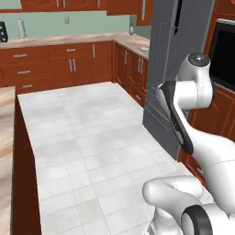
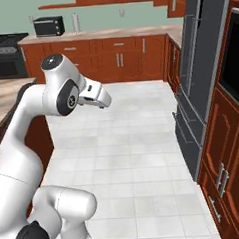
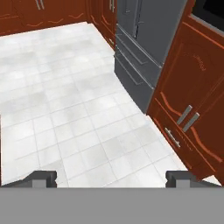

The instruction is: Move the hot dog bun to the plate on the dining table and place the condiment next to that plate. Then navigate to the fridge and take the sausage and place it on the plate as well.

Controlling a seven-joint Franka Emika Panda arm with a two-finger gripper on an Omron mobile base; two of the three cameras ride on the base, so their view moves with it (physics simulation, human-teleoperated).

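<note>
Wide apart stand the 2 fingertips of our gripper (image 3: pixel 111 178): in the hand view one dark tip (image 3: pixel 41 178) sits low at the left and the other low at the right, with bare white floor tiles (image 3: pixel 65 113) between them, so the claw is spread open, holding nothing and touching nothing.

From there we go by size. The tiled floor is the biggest thing before us, pale grey-white squares running from the base of our arm (image 2: pixel 46 111) to the far cabinets. Next comes the fridge (image 1: pixel 172 69), tall and plain grey, standing closed at the right of the floor; the right base view shows its lower drawers (image 2: pixel 190 132) and the hand view shows its thin vertical handles (image 3: pixel 139 19) near the top of that picture. Red-brown wood cabinets (image 2: pixel 225 170) flank it on the near side (each door with a short silver bar handle), and more of them line the back wall under a beige counter (image 1: pixel 69 40).

At the left edge of the left base view we see a strip of the dining table (image 1: pixel 5 151), its pinkish marble top veined in brown. On the far counter sit a small black toaster (image 2: pixel 49 26) and a white roll on a stand (image 1: pixel 21 28).
</note>
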